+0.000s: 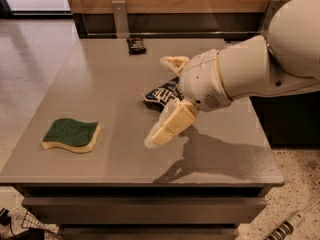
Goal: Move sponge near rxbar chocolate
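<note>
Gripper (160,100) over tbl (100,84) ctr, fingers (172,126) apart

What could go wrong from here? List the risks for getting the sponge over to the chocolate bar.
1. The gripper, open, hangs right at the chip bag; swinging toward the sponge could drag the bag along.
2. The sponge lies near the table's front left edge; a clumsy grasp might push it off.
3. The chocolate bar sits at the far edge; setting the sponge down carelessly could knock it.
</note>
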Action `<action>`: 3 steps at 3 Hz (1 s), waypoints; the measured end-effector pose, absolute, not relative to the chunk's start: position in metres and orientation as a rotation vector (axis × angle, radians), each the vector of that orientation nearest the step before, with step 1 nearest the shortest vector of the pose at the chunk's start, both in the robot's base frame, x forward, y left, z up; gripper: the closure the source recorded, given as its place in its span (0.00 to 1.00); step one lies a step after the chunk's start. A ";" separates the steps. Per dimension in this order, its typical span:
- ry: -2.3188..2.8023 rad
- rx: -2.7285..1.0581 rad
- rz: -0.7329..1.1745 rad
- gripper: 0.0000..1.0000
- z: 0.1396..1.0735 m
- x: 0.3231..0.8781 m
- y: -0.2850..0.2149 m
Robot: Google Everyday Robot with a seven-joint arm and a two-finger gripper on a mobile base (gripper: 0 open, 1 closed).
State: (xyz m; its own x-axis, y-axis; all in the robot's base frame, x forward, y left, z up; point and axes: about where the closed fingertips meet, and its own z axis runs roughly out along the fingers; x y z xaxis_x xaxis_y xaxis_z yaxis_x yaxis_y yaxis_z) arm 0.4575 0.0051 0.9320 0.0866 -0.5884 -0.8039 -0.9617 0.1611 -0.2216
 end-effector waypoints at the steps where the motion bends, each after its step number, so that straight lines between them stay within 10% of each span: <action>1: 1.590 -1.530 0.590 0.00 0.922 0.459 0.016; 3: 1.532 -1.584 0.750 0.00 0.879 0.461 0.088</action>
State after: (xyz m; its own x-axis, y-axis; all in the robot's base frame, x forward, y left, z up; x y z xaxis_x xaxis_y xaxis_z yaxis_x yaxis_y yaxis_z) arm 0.4612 0.0885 0.8787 0.0946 -0.5212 -0.8482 -0.9896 0.0438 -0.1373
